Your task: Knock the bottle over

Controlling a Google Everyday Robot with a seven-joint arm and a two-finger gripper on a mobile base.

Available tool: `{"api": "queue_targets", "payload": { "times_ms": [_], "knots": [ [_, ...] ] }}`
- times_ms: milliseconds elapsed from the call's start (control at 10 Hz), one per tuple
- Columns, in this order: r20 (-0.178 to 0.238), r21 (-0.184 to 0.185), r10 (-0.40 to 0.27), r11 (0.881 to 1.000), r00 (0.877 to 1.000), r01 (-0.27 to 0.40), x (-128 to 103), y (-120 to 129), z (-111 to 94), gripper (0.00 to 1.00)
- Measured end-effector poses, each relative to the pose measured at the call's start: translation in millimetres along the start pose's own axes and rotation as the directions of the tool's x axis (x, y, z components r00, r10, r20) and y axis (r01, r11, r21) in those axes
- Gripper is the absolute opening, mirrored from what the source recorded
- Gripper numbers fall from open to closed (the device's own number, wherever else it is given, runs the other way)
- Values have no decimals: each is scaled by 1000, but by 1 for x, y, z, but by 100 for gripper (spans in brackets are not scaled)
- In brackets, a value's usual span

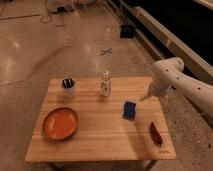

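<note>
Tabletop [100,142], as you see it from the one camera. The bottle [105,83] stands upright near the middle of the far edge. The gripper [145,98] hangs at the right edge, toward the far right corner. It is well apart from the bottle, with bare wood between them. You cannot tell whether the gripper is spread or closed. A blue block [130,110] lies near the gripper, on its bottle side. An orange bowl [60,123] sits toward the near left corner.
</note>
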Motion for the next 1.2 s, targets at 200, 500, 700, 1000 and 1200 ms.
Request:
{"api": "queue_targets", "payload": {
  "times_ms": [200,500,700,1000,1200],
  "knots": [
    [0,0,0,1000,1000,0,0,0,0,80],
    [1,-1,0,1000,1000,0,-1,0,1,76],
    [0,0,3,1000,1000,-3,0,0,0,58],
    [-6,3,-6,1000,1000,6,9,-15,2,45],
    [5,-8,1,1000,1000,-1,3,-2,3,45]
  ]
}}
